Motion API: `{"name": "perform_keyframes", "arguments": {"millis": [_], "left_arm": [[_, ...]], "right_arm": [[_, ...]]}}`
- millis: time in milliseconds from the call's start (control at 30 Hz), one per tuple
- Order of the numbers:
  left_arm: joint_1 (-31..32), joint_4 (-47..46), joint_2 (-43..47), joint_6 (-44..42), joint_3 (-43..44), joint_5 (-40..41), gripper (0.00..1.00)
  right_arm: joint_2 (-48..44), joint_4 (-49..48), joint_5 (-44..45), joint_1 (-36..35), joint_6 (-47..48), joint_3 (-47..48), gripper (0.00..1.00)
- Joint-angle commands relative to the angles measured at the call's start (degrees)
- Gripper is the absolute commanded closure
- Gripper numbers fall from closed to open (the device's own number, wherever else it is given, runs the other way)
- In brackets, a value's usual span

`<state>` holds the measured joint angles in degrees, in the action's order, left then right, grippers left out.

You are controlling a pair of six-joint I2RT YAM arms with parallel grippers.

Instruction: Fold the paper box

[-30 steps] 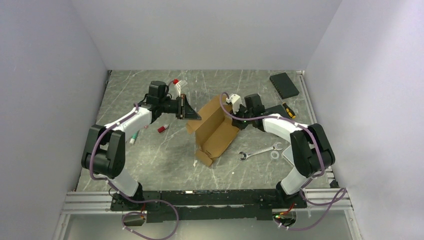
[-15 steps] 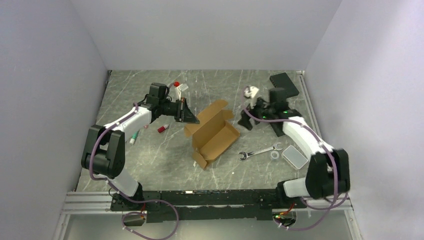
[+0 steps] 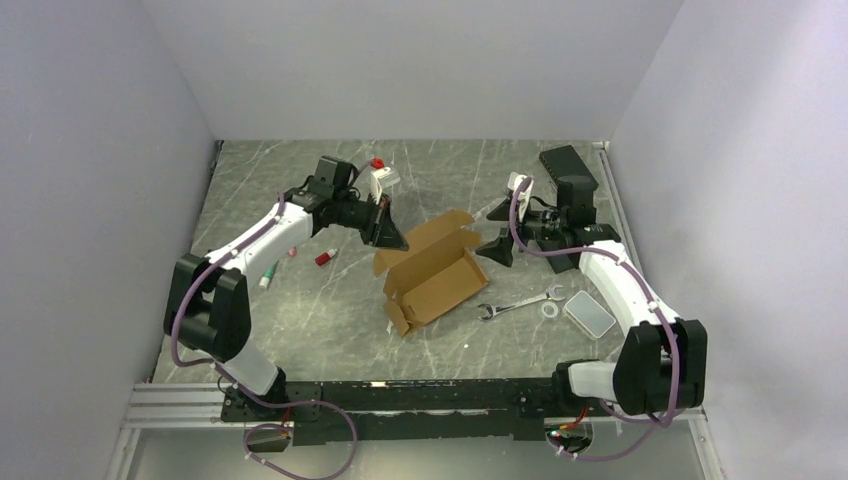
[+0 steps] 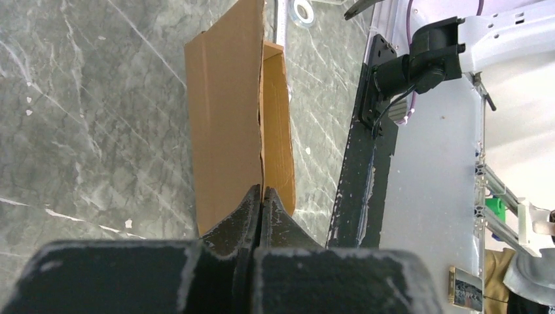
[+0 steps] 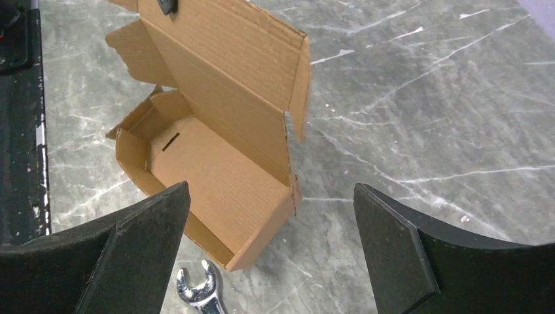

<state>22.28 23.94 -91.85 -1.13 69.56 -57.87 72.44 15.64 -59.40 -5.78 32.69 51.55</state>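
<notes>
Here, left gripper on paper box.

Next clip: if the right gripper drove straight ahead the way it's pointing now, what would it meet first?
Most likely the paper box: its raised lid and open tray sit dead ahead of the right gripper, framed by the open jaws. Exact depth is unclear.

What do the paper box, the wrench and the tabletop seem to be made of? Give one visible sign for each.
The paper box looks like matte brown corrugated cardboard: fine ribbing and layered cut edges. The wrench is probably steel: it has a bright silver sheen. The tabletop looks like grey stone with white veins, perhaps marble or a printed laminate.
</notes>
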Motion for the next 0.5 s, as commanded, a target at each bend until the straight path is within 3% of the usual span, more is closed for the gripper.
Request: {"name": "perform_keyframes", "arguments": {"millis": [0,233,467], "left_arm": [[0.5,4.5,0.1,-7.0,3.8,0.3,1.0],[1.8,6.5,-2.4,-8.7,7.6,0.0,1.0],[1.8,3.2,-2.2,-6.9,4.6,0.0,1.0]], "right_arm": [[0.0,2.5,-4.3,0.1,4.3,2.0,0.0],[1.8,2.1,-5.7,0.2,5.3,0.9,0.01],[3.4,-1.4,-5.0,0.2,2.4,0.0,0.06]]}}
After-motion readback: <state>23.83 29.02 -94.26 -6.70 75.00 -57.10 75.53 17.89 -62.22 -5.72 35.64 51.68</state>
